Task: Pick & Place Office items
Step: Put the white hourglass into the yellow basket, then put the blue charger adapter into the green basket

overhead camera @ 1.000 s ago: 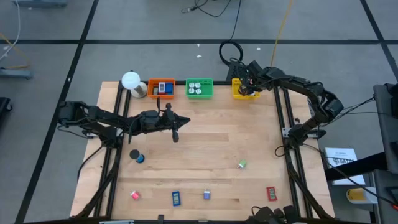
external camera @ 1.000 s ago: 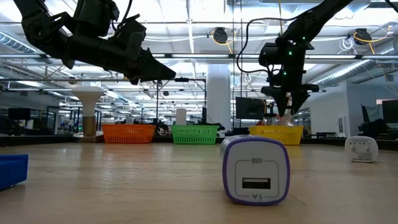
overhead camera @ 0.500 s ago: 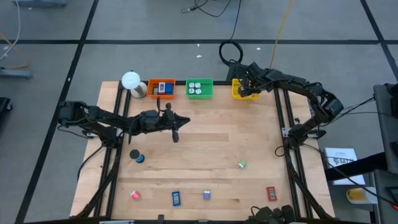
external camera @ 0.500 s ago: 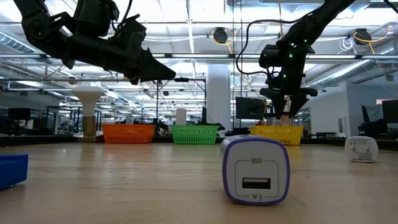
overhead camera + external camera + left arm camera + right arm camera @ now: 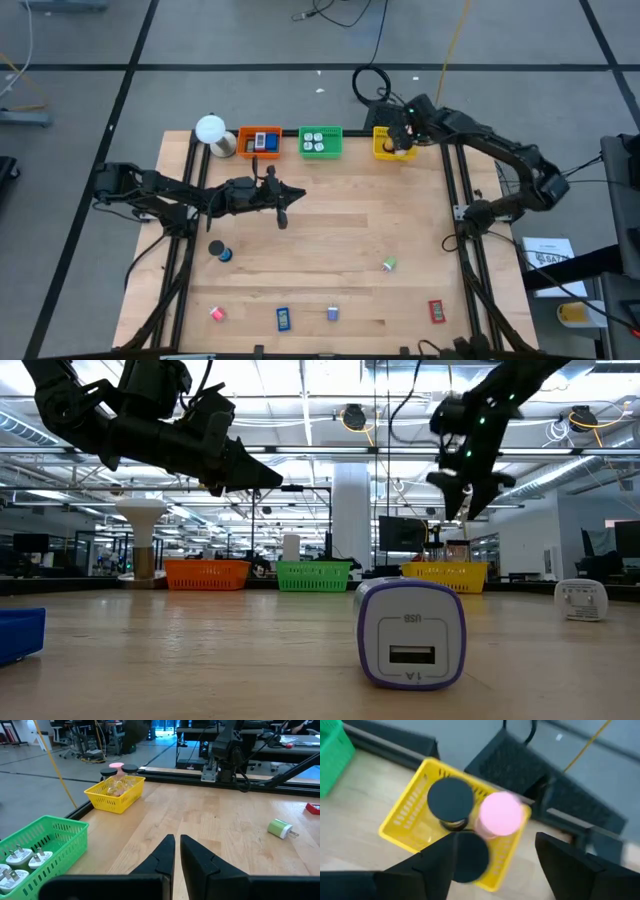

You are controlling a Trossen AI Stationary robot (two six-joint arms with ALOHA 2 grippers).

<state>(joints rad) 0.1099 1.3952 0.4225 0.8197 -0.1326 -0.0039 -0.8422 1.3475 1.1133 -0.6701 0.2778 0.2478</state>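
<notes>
Wide bare wood at frame centre of table, free to pass. Upper edge blocked by lamp, orange tray, green tray, yellow tray. Left arm stretched across left-centre. Small pieces scattered along lower edge.

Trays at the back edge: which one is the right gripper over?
The yellow tray, the one farthest right in the row. The right gripper hangs above it, jaws open; the orange tray and green tray lie further left.
</notes>
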